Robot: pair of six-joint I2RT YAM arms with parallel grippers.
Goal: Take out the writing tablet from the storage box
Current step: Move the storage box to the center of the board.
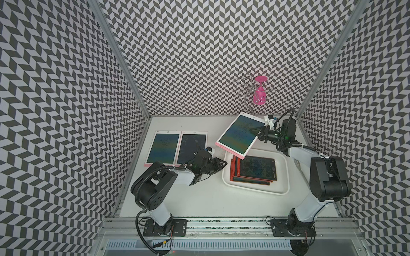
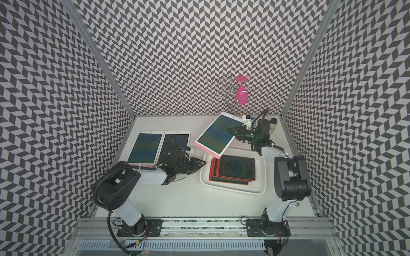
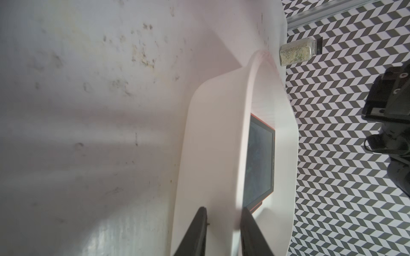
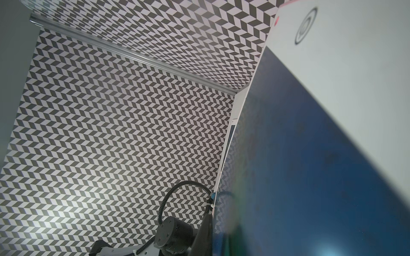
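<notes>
R gripper jaws tight on pink tablet, tips half-hidden; L gripper jaws astride storage box rim, grip unclear.

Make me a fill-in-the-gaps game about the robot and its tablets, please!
The tablets stacked in the storage box have ___ frames.
The white tablet lifted in the air is held by the ___ gripper.
The glass hanging upside down at the back is ___ in colour.
Missing words: red; right; pink.
</notes>
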